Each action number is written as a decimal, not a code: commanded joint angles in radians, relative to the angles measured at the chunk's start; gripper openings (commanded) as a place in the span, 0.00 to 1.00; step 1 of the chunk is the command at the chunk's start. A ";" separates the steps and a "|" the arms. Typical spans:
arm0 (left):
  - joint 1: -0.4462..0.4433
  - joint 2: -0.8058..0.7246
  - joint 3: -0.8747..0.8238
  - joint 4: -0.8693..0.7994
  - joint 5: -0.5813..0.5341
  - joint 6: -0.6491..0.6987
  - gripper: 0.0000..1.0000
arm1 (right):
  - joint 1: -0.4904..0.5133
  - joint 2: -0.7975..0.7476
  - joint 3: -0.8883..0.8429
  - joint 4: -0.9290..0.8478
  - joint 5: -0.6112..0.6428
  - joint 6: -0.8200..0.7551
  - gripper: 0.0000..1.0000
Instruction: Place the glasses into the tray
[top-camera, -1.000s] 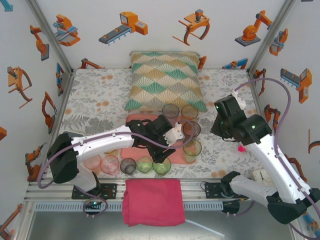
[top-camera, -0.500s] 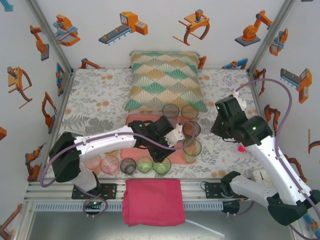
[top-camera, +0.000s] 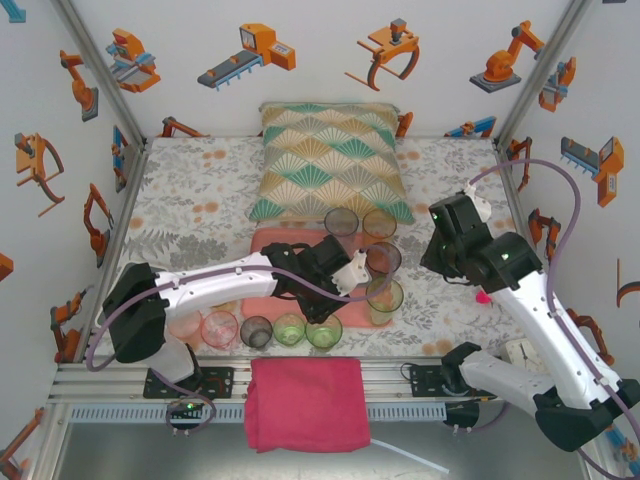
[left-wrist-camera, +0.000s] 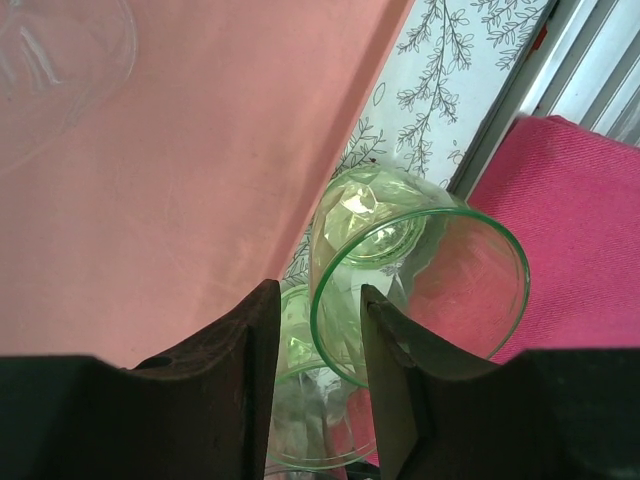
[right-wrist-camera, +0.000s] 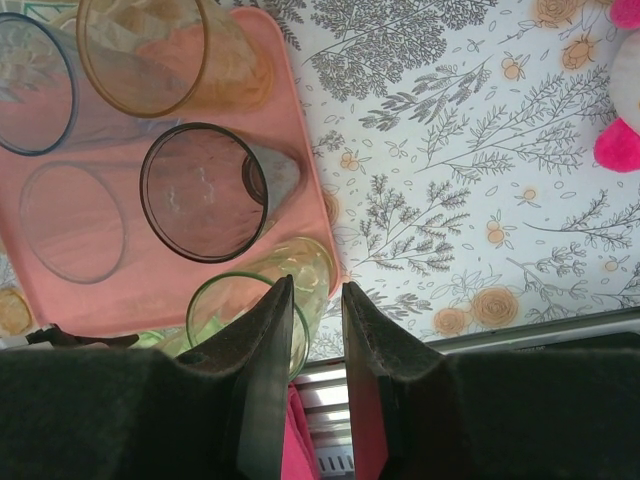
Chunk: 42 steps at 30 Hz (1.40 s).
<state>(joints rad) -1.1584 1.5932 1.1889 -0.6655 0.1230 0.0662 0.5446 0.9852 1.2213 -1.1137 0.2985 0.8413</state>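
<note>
**Floral tabletop, left arm down on a green glass**

Flower-print cloth (top-camera: 190, 200) covers the table, with a fan-patterned cushion (top-camera: 332, 160) at the back and a magenta cloth (top-camera: 306, 402) over the near edge. The salmon tray (top-camera: 272, 240) sits mid-table.

From the right wrist camera, four tumblers stand in it: a blue-rimmed glass (right-wrist-camera: 30, 85), an amber glass (right-wrist-camera: 150, 55), a smoky glass (right-wrist-camera: 205, 190) and a clear glass (right-wrist-camera: 70, 220). An olive glass (top-camera: 384, 300) is right at the tray's right rim, can't tell if on or off. A row of glasses (top-camera: 257, 331) stands off the tray along the near edge.

Left gripper (left-wrist-camera: 317, 300) straddles the wall of the rightmost green glass (left-wrist-camera: 370, 215), jaws partway apart, gap showing, not pinching. Right gripper (right-wrist-camera: 317, 290) hovers over the flowered cloth right of the tray, jaws a narrow slit, holding nothing.
</note>
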 joint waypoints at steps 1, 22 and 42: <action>-0.004 0.013 0.005 -0.001 -0.005 -0.011 0.38 | -0.007 -0.017 -0.013 0.017 -0.002 0.002 0.29; -0.015 0.033 0.026 -0.011 -0.040 -0.014 0.21 | -0.018 -0.026 -0.044 0.044 -0.016 -0.002 0.29; -0.018 0.027 0.081 -0.048 -0.135 -0.006 0.09 | -0.026 -0.037 -0.057 0.054 -0.022 -0.006 0.29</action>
<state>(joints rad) -1.1725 1.6272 1.2282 -0.6987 0.0387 0.0589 0.5255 0.9649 1.1732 -1.0698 0.2764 0.8383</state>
